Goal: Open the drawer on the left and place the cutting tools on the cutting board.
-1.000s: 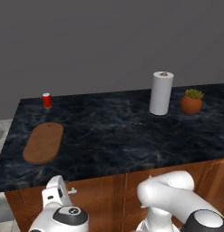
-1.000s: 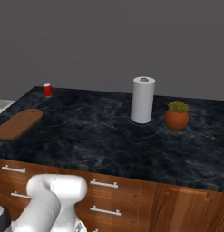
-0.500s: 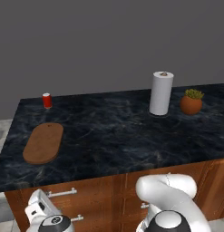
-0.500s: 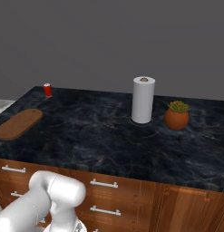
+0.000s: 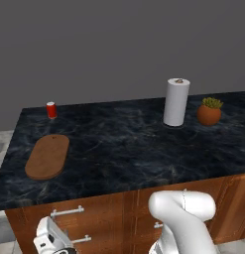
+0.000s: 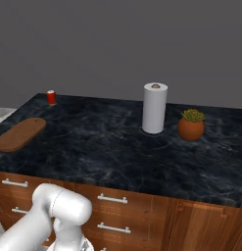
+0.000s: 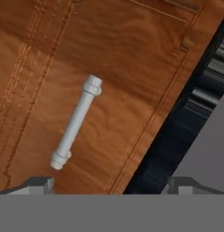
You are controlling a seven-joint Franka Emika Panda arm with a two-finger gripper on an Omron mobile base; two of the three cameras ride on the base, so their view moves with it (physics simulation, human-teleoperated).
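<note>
The drawer [image 5: 96, 209] at the counter's left end is shut, its silver bar handle [image 5: 67, 212] lying flat on the reddish-brown front. In the hand view that handle [image 7: 77, 121] runs slantwise across the wood, a little way ahead of my gripper [image 7: 111, 186], which is open with nothing between its fingertips [image 7: 41, 185]. My white hand [image 5: 49, 240] hangs low in front of the drawers. The cutting board [image 5: 47, 156] lies on the dark counter's left part, seen too from the right [image 6: 19, 133]. The cutting tools are out of view.
A red can [image 5: 51, 109] stands at the back left of the marbled countertop [image 5: 119, 149]. A paper towel roll [image 5: 176, 101] and a potted plant [image 5: 209, 112] stand at the right. More drawers with bar handles [image 6: 111, 198] line the cabinet front.
My arm has sunk lower in front of the cabinet, and the hand has dropped down and left toward the left drawers. The things on the counter have not moved.
</note>
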